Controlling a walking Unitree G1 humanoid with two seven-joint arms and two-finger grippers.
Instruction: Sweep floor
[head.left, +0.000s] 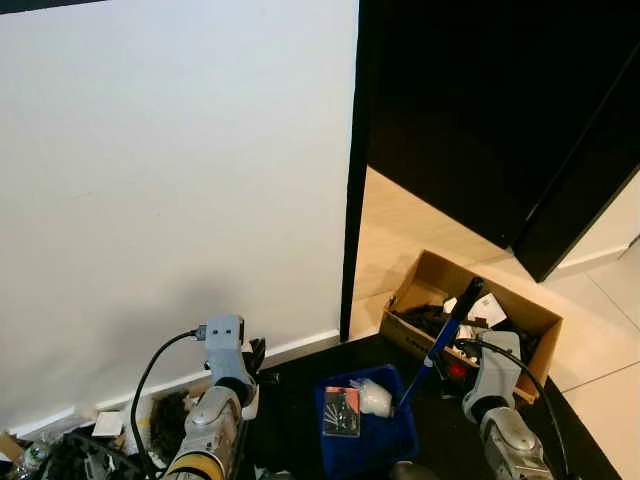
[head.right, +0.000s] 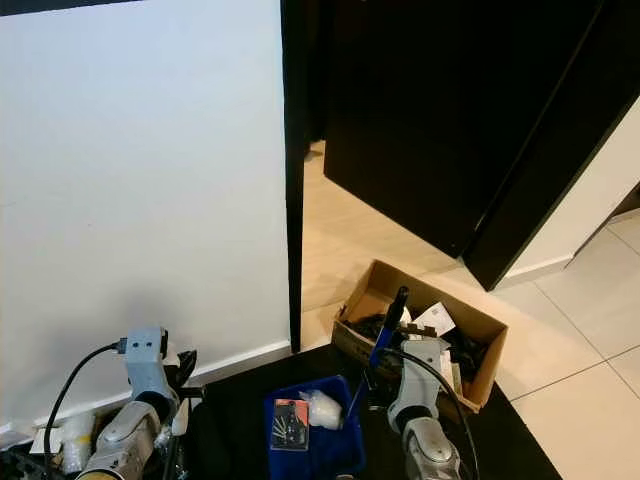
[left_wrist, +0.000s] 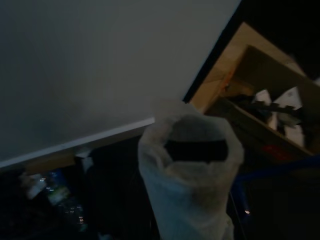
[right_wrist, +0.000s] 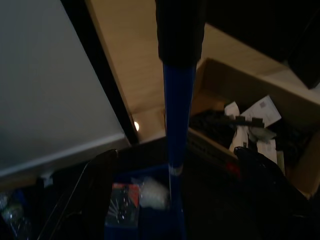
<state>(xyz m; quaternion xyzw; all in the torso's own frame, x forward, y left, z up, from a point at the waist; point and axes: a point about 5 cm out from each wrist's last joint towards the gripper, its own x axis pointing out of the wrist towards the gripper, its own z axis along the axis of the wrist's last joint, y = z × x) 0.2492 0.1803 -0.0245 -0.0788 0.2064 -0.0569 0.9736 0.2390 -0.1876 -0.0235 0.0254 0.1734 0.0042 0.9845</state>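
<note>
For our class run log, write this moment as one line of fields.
task: sweep floor | right end effector: around blue dustpan handle | dustpan: holds litter | cardboard box: open, on floor beside | left end effector: holding pale wrapping

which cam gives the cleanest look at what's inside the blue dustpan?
Left eye view: the blue dustpan lies open from above, holding a small card and a crumpled white wad. Right eye view shows the same, about as large and just as fully in view. Right wrist view is dim, with the blue handle across it. Left wrist view has just a blue edge.
</note>
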